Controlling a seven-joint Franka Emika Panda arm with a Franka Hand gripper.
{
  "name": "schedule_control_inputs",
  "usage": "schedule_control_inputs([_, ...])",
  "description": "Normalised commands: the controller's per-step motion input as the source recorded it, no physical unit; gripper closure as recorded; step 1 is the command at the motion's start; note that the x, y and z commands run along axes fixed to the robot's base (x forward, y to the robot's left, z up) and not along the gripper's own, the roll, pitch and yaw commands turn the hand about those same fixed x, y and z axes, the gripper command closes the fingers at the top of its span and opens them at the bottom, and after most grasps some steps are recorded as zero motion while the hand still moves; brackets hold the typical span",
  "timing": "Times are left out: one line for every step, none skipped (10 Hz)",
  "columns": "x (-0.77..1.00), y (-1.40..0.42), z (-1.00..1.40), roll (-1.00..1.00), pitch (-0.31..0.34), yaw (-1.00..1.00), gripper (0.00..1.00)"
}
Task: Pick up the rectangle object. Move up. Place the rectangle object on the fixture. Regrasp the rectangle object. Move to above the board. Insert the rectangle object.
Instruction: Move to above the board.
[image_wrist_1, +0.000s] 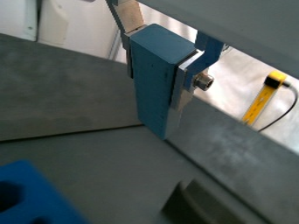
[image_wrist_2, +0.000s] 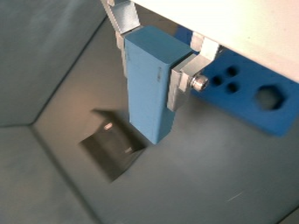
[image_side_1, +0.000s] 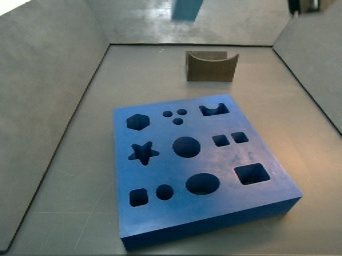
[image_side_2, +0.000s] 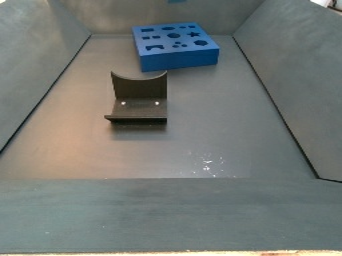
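We read no text, label, brand, number or sign anywhere: none on the board (image_side_1: 201, 165), the fixture (image_side_2: 138, 100), the rectangle object (image_wrist_2: 152, 83), or the gripper (image_wrist_2: 158, 39) closed on it.

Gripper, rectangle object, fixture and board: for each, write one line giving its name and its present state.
Gripper: shut on the rectangle object, raised above the floor.
Rectangle object: held between the fingers, hanging at a tilt, touching nothing below; in a side view only its lower end shows.
Fixture: standing on the floor, notch empty.
Board: flat on the floor, all visible holes empty.
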Motion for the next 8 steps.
schedule_control_inputs([-0.36, -0.69, -0.28, -1.0, -0.131, -0.1, 1.0])
schedule_control_inputs([-0.24, -0.4, -0.16, -1.0, -0.128, -0.1, 1.0])
schedule_control_inputs([-0.16, -0.21, -0.08, -1.0, -0.123, -0.09, 1.0])
schedule_control_inputs([-0.13, -0.08, -0.03, -1.0, -0.126, -0.1, 1.0])
schedule_control_inputs([-0.1, -0.01, -0.01, -1.0, -0.128, -0.1, 1.0])
schedule_control_inputs([-0.08, 0.02, 0.0, -1.0, -0.124, -0.1, 1.0])
schedule_control_inputs([-0.06, 0.03, 0.0, -1.0, -0.124, -0.1, 1.0])
schedule_control_inputs([-0.06, 0.03, 0.0, -1.0, -0.12, -0.09, 1.0])
